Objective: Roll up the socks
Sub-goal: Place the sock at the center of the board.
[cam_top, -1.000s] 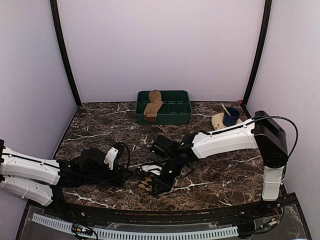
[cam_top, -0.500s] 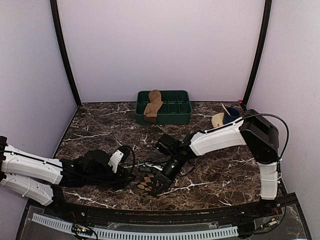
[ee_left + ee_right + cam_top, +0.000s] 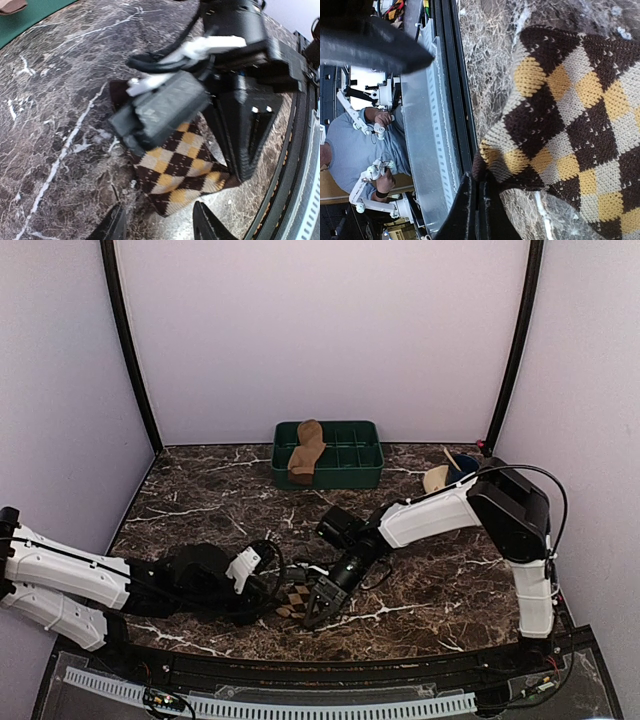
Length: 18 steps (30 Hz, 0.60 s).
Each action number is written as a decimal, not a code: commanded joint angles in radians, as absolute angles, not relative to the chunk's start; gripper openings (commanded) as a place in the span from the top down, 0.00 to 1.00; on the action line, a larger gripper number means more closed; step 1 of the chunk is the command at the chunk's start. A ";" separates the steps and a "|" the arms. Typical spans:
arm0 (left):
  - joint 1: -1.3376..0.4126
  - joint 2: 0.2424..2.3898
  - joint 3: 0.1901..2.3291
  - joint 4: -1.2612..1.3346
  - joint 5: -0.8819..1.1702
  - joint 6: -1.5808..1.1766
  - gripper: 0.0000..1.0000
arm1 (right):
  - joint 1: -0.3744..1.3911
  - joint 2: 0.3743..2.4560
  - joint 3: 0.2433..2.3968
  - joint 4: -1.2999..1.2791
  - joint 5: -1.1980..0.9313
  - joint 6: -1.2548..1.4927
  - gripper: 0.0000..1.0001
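From above, the argyle sock (image 3: 293,599) lies flat on the desk (image 3: 200,500) near its front edge, between the left claw (image 3: 276,592) and the right claw (image 3: 321,611). The tan sock (image 3: 306,452) lies in the green tray (image 3: 360,455), long axis front to back.

The left wrist shows the argyle sock (image 3: 175,172) running diagonally, upper left to lower right. The left claw (image 3: 160,227) stands partly spread and empty at the sock's lower end.

In the right wrist view, the right claw (image 3: 478,205) is closed, tips at the argyle sock's (image 3: 580,115) corner; whether fabric is pinched is unclear.
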<state>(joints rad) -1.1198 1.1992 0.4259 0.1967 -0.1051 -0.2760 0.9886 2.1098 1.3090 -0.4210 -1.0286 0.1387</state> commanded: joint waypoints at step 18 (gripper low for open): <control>-1.226 1.367 0.560 0.175 -0.107 -0.129 0.55 | 0.947 2.156 1.340 -0.401 -1.080 0.167 1.00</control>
<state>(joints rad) -1.2175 1.3548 0.5308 0.1833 -0.1043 -0.1638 0.9581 2.1376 1.3155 -0.4107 -1.0523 0.1612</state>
